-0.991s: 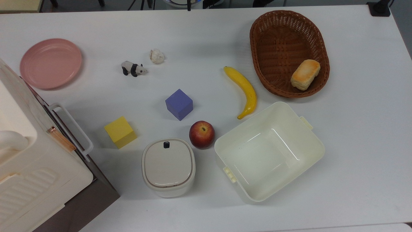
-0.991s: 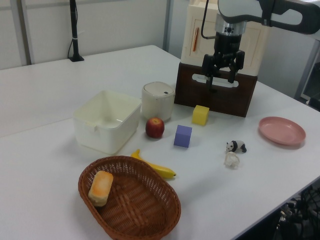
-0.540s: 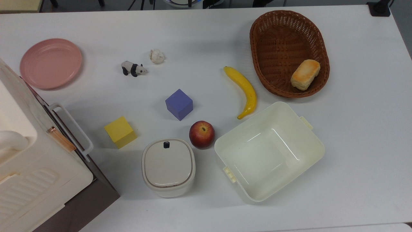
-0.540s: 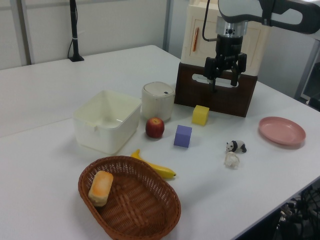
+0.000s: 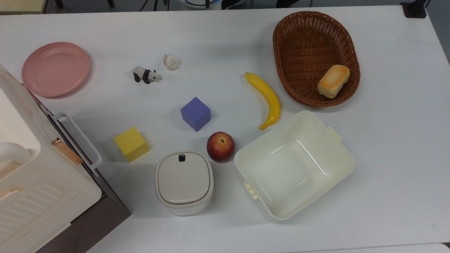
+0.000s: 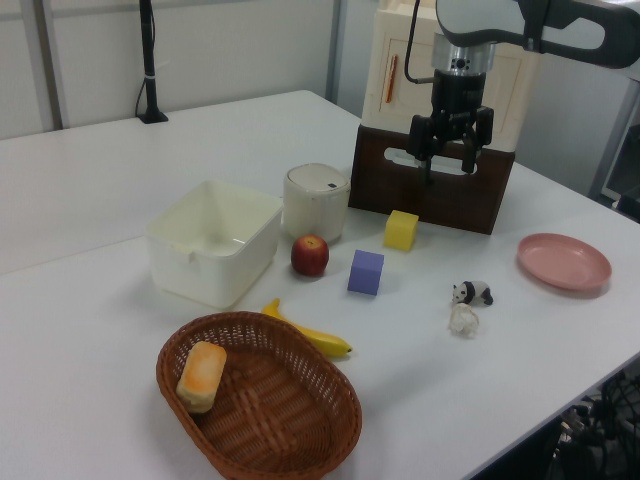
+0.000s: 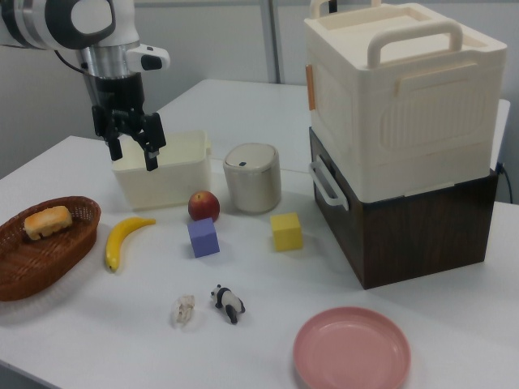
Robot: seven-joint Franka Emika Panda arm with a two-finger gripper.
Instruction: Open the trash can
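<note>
While the trash can (image 5: 184, 182) sits shut on the white table (image 5: 393, 147), its flat beige-grey lid (image 5: 184, 177) down and the small dark button (image 5: 181, 158) toward the apple (image 5: 220, 146), the gripper (image 7: 131, 152) hangs high in the air, well apart from it. Its 2 fingers are spread apart and carry nothing. The right view sets it in front of the cream tub (image 7: 162, 174); the left view places the gripper (image 6: 448, 162) against the big cream appliance (image 6: 450, 70) on its dark brown base (image 6: 440, 190). The top view offers what the side views flatten: the layout, with the trash can between the yellow cube (image 5: 131, 144) and the cream tub, the apple just beside its upper right corner, and the purple cube (image 5: 195, 114) above. A banana (image 5: 267, 98) lies near the wicker basket (image 5: 299, 45), which holds 1 bread roll (image 5: 333, 81). A panda figure (image 5: 145, 74), a crumpled white scrap (image 5: 171, 61) and a pink plate (image 5: 55, 69) occupy the top view's upper left.
</note>
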